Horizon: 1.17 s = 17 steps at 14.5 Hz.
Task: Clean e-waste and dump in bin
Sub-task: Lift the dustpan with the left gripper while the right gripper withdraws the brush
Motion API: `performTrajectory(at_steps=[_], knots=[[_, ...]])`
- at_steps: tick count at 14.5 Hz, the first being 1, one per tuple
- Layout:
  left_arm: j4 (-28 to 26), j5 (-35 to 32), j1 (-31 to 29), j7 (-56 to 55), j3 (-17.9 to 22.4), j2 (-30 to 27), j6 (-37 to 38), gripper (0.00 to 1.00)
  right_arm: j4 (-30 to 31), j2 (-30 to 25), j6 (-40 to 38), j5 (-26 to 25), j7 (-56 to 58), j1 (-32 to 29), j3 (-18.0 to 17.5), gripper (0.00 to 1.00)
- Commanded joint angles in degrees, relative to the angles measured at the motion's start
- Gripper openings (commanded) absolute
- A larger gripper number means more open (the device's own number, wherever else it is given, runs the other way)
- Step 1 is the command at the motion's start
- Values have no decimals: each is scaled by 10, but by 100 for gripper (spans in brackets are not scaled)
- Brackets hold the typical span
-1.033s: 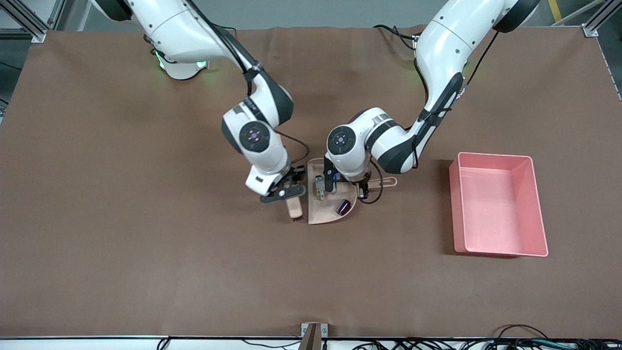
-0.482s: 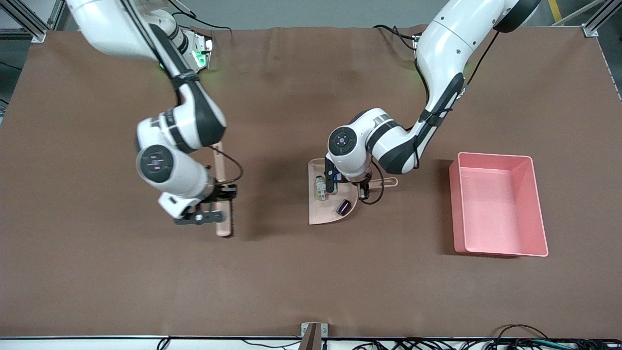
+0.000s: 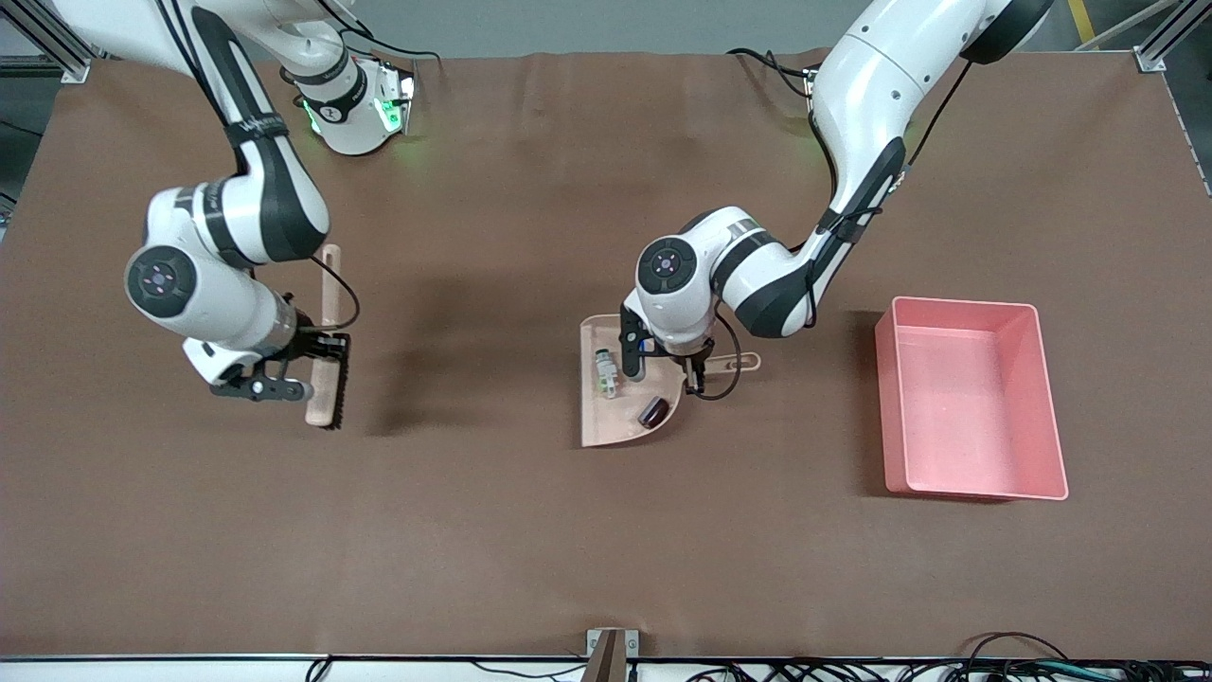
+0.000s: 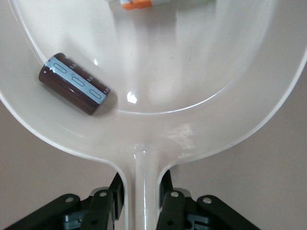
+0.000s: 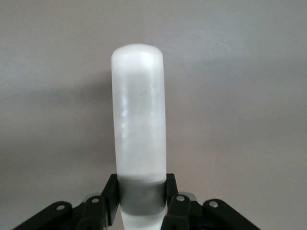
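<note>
The beige dustpan (image 3: 615,428) lies near the table's middle with both pieces of e-waste in it: a white component (image 3: 603,372) and a dark block (image 3: 653,411). My left gripper (image 3: 699,367) is shut on the dustpan's handle (image 3: 734,361). The left wrist view shows its fingers (image 4: 170,201) clamping the handle (image 4: 143,182), with the dark block (image 4: 74,89) and the orange-labelled component (image 4: 141,4) in the pan (image 4: 192,72). My right gripper (image 3: 308,367) is shut on the beige brush (image 3: 329,332), held over the right arm's end of the table. The pink bin (image 3: 961,303) stands toward the left arm's end.
Brown cloth (image 3: 530,540) covers the whole table. A small metal bracket (image 3: 611,649) sits at the table edge nearest the front camera. In the right wrist view, only the brush handle (image 5: 139,115) and bare cloth show.
The right arm has swung the brush away from the dustpan toward its own end of the table. The left gripper has shifted the dustpan slightly the same way, e-waste still inside.
</note>
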<state>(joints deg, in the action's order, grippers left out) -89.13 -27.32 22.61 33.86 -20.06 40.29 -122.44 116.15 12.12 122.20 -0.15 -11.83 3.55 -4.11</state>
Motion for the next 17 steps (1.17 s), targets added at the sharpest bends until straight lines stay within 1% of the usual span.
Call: performTrajectory(at_steps=[1, 3, 5, 6, 8, 9, 10, 12, 13, 14, 15, 17], knots=[[-4, 19, -1, -2, -2, -14, -36, 20, 99, -54, 78, -5, 69, -65, -12, 0], [-2, 27, -5, -1, -2, -16, -47, 19, 141, -58, 129, -5, 114, -103, -12, 0], [25, 33, -5, -1, -2, -18, -50, 19, 160, -57, 155, -5, 128, -124, -12, 0], [34, 45, -12, -1, -2, -20, -50, 18, 164, -56, 163, -5, 130, -124, -11, 0], [50, 65, -32, 0, -2, -32, -52, 18, 187, -50, 217, -5, 131, -125, -11, 0], [55, 74, -47, 4, -3, -42, -52, 18, 197, -34, 250, -5, 130, -125, -11, 0], [55, 86, -62, 9, -8, -51, -52, 18, 199, -19, 264, -5, 131, -125, -11, 0], [54, 98, -106, 17, -20, -89, -46, 18, 204, -6, 281, -5, 131, -128, -11, 0], [50, 99, -128, 27, -24, -103, -37, 18, 208, -2, 289, -5, 131, -131, -10, 1], [49, 99, -153, 36, -30, -116, -12, 18, 209, 6, 295, -5, 131, -134, -10, 1], [49, 98, -175, 58, -33, -127, 9, 18, 209, 14, 301, -5, 131, -135, -11, 2], [48, 99, -222, 117, -35, -139, 25, 18, 209, 26, 310, -5, 131, -138, -11, 3]])
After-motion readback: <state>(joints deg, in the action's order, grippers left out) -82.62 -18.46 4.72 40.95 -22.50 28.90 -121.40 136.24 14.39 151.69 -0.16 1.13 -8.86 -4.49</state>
